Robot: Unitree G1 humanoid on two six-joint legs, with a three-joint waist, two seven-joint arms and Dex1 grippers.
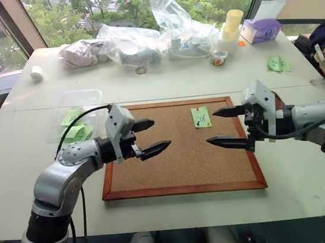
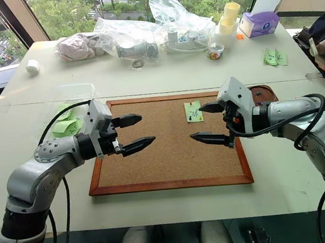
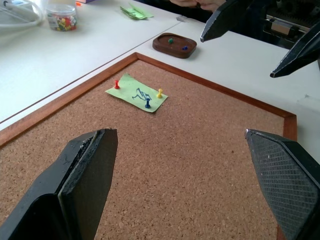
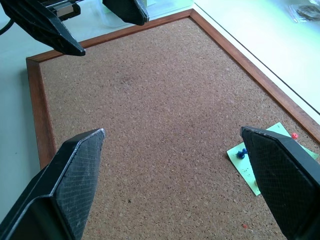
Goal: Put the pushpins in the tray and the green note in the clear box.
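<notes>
Over the corkboard (image 1: 178, 149) in the head views, left claw (image 1: 151, 137) and right claw (image 1: 224, 127) hang wide and empty; green note (image 1: 201, 117) sits pinned near the far right edge, and tugging it first could tear it. From the left wrist, three pushpins (image 3: 147, 103) hold it, tiny heads likely to slip; tray (image 3: 174, 45) on the counter (image 3: 65, 65) beyond holds two. Back in the head view, clear box (image 1: 81, 99) left of the board holds green slips.

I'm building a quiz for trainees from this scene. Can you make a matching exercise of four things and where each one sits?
Things:
1. green note
2. tray
3. clear box
4. cup of coloured bits

Places:
A. holding green slips, off the corkboard's left edge
B. pinned to the corkboard by red, yellow and blue pushpins
C. far side of the table, near the plastic bags
D. just past the corkboard's right far corner, holding two pins

Pairs: 1-B, 2-D, 3-A, 4-C
</notes>
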